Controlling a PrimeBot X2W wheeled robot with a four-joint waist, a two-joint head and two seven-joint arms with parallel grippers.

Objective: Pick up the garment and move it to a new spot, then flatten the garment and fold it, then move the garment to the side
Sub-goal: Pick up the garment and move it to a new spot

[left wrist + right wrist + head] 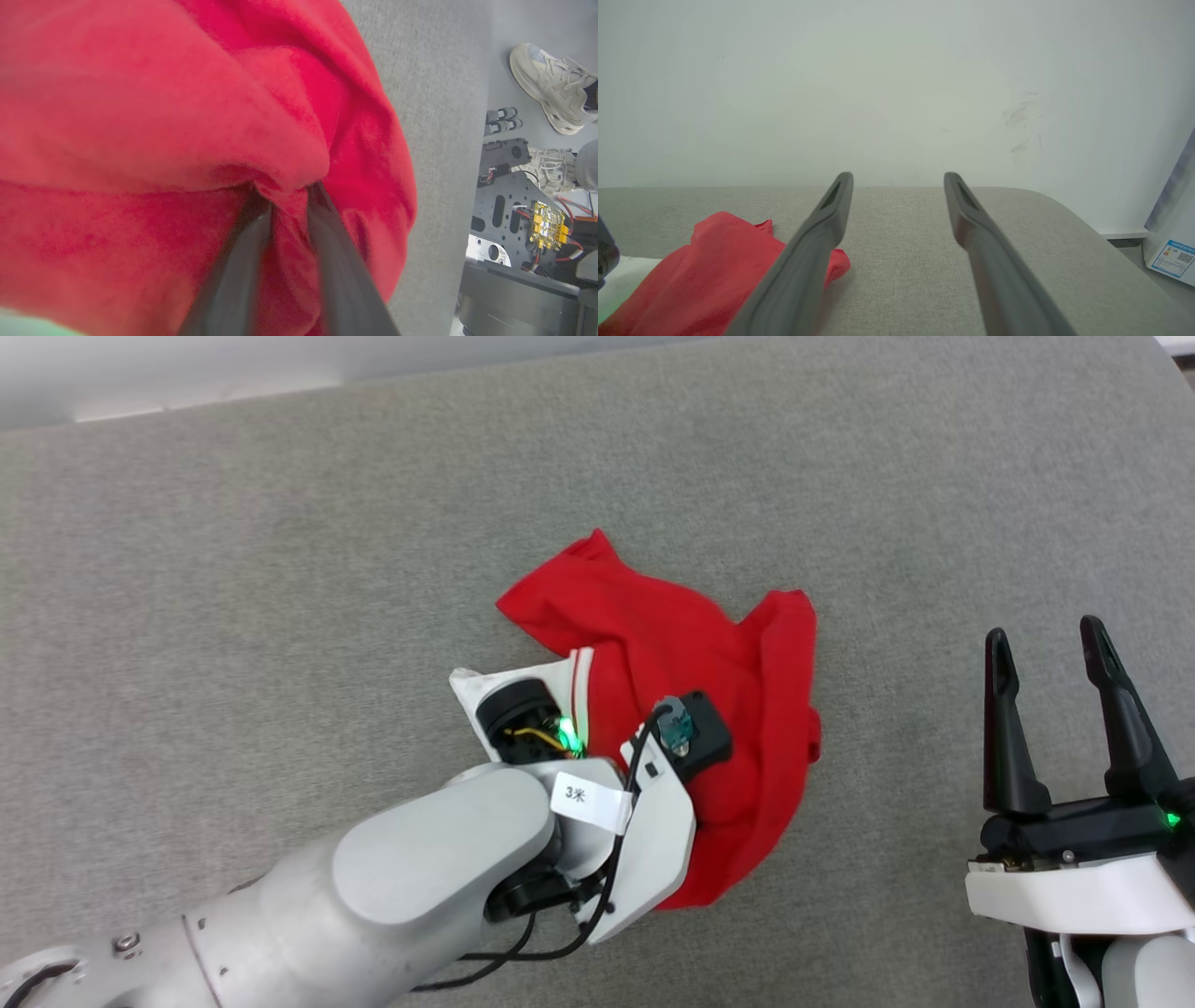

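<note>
The garment [672,635] lies crumpled in the middle of the grey surface. It is red, with a white sleeve [551,677] and its striped trim showing beside my left wrist. My left arm [644,803] reaches down onto it from above, hiding the fingers in the head view. In the left wrist view my left gripper [285,191] pinches a fold of the red garment [140,116] between its two dark fingers. My right gripper [1046,635] hovers open at the lower right, apart from the cloth. In its own view the right gripper [899,177] is empty, with the garment [714,252] at the lower left.
The grey cloth-covered surface [280,569] stretches wide around the garment, ending at a white wall behind. Past its edge, the left wrist view shows a person's shoes [546,84] on the floor and a dark robot base with wiring [514,224]. A labelled sheet [1171,256] stands at the right.
</note>
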